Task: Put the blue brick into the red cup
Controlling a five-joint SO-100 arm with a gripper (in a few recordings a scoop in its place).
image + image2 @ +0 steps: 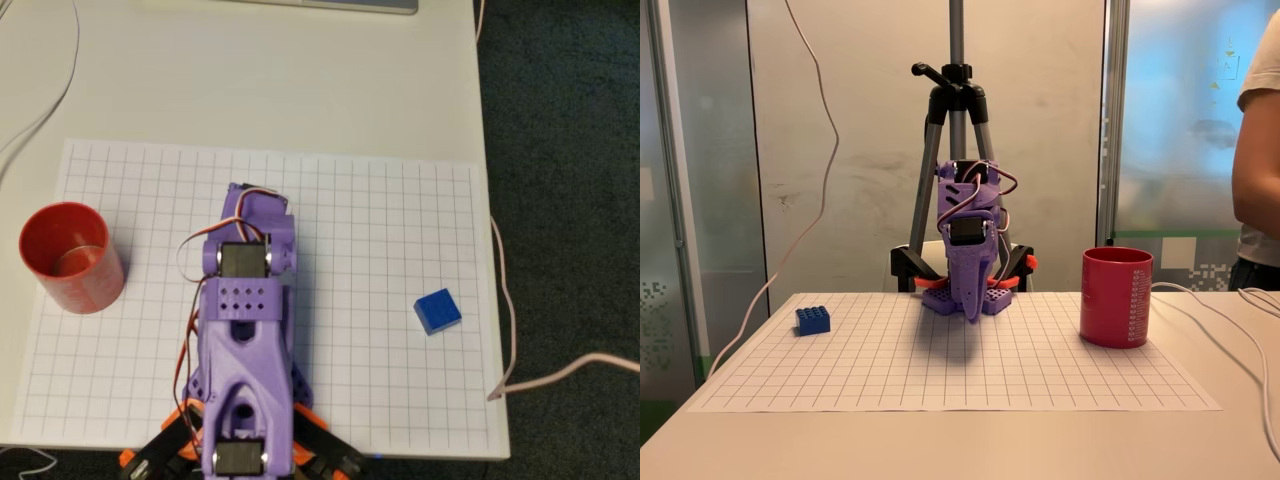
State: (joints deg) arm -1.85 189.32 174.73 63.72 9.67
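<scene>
A white table (300, 90) carries a white paper sheet printed with a square grid (380, 220); both sit under the purple plastic arm (245, 350), which is folded at 6 o'clock of the sheet in the overhead view, on an orange-and-black base. In the fixed view the purple two-finger gripper (971, 312) points down, its tip close above the sheet near the base; the fingers look closed together with nothing between them. The red plastic cylindrical cup (70, 257) stands upright at 9 o'clock of the sheet, on its left edge, rim up, interior apparently bare. The small bright blue studded plastic brick (438, 311) lies on the grid at about 3 o'clock from the arm, well apart from cup and gripper. A person's arm (1255, 150) shows at 3 o'clock of the fixed view.
</scene>
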